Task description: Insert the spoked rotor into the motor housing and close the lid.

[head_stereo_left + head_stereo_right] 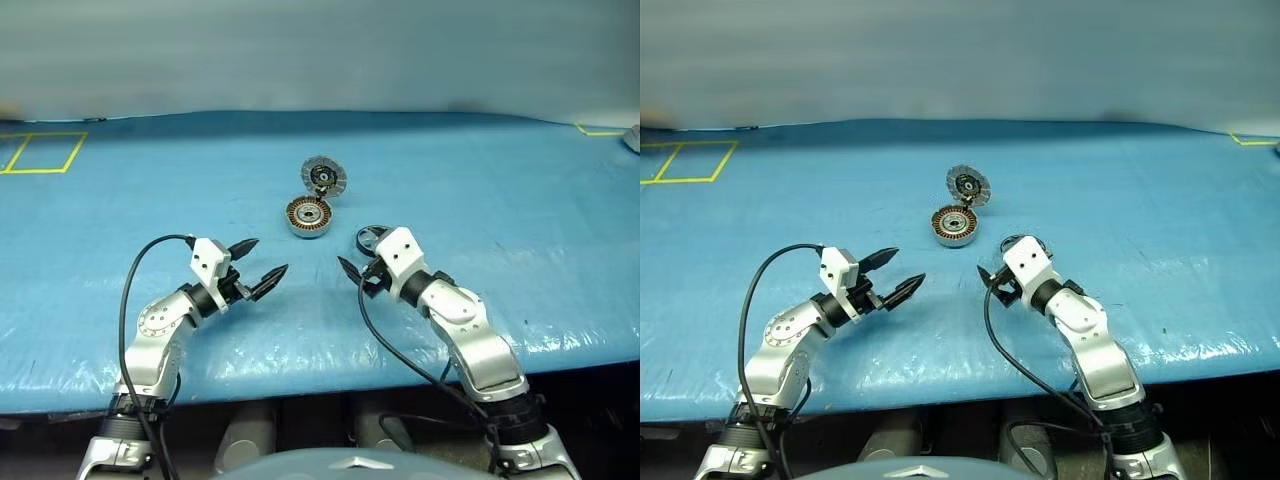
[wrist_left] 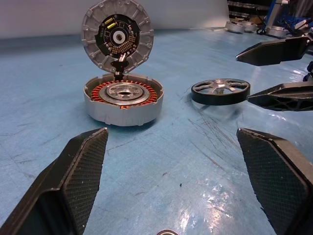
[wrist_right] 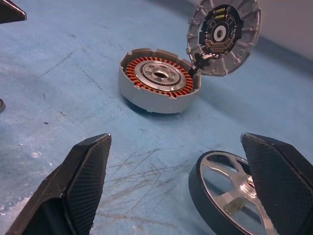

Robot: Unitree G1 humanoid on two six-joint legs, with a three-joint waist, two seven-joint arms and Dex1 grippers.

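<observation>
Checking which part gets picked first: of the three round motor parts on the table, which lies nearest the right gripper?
The spoked rotor, black-rimmed, lies right by the right gripper; the motor housing and lid sit farther off.

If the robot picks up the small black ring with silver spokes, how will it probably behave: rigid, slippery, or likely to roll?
The small black ring with silver spokes looks like solid metal, so probably rigid. Its rim appears smooth and glossy, so it may slip between the fingers. It lies flat on the blue table cover, so it should stay put; tipped on edge, it would likely roll.
</observation>
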